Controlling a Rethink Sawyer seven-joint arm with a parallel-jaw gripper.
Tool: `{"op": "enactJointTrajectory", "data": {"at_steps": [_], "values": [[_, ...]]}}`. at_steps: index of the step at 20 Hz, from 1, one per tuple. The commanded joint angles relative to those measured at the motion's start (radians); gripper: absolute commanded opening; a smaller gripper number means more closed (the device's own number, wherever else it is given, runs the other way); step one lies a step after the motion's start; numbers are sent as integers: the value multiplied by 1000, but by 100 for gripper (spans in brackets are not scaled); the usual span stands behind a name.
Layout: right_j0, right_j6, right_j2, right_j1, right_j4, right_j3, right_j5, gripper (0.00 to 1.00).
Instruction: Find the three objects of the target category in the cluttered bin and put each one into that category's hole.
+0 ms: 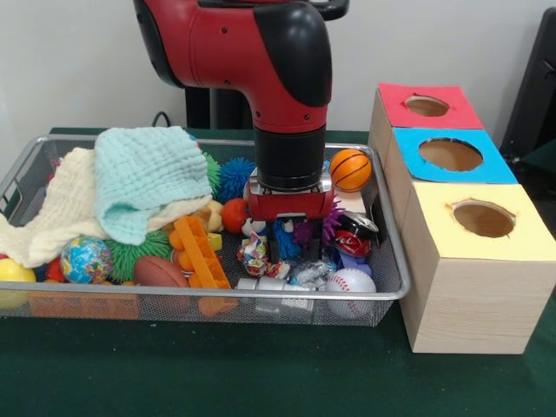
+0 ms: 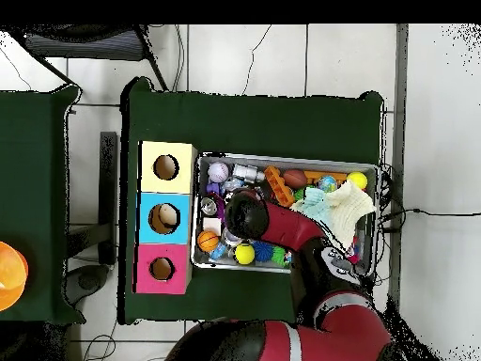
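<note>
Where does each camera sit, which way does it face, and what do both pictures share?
Front view: above the table, facing the wire bin at a downward slant; the red arm drops its claw among the toys.
Overhead view: above the table, looking straight down; the arm reaches up from the picture's bottom.
Shared: bin, arm, baseball, and the box with yellow, blue and red holes.

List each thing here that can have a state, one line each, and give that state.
gripper: lowered into the bin's clutter; open
mesh bin: full of toys
cloths: crumpled, heaped at one end of the bin
yellow box: hole uncovered
blue box: hole uncovered
red box: hole uncovered
</note>
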Motion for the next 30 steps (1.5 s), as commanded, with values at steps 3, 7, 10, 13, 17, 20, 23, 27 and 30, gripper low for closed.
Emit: {"op": "enactJointTrajectory", "data": {"at_steps": [3, 7, 10, 13, 17, 20, 23, 27, 30], "values": [[3, 194, 84, 108, 31, 95, 73, 100], [-3, 171, 99, 93, 41, 92, 128, 100], [-14, 155, 119, 129, 44, 63, 119, 100], [-13, 149, 126, 130, 50, 51, 135, 100], [2, 159, 118, 94, 53, 64, 138, 100], [-3, 166, 128, 107, 55, 65, 112, 100], [1, 175, 130, 105, 62, 67, 105, 100], [31, 199, 109, 38, 80, 93, 140, 100], [52, 200, 92, 6, 90, 86, 164, 100]]}}
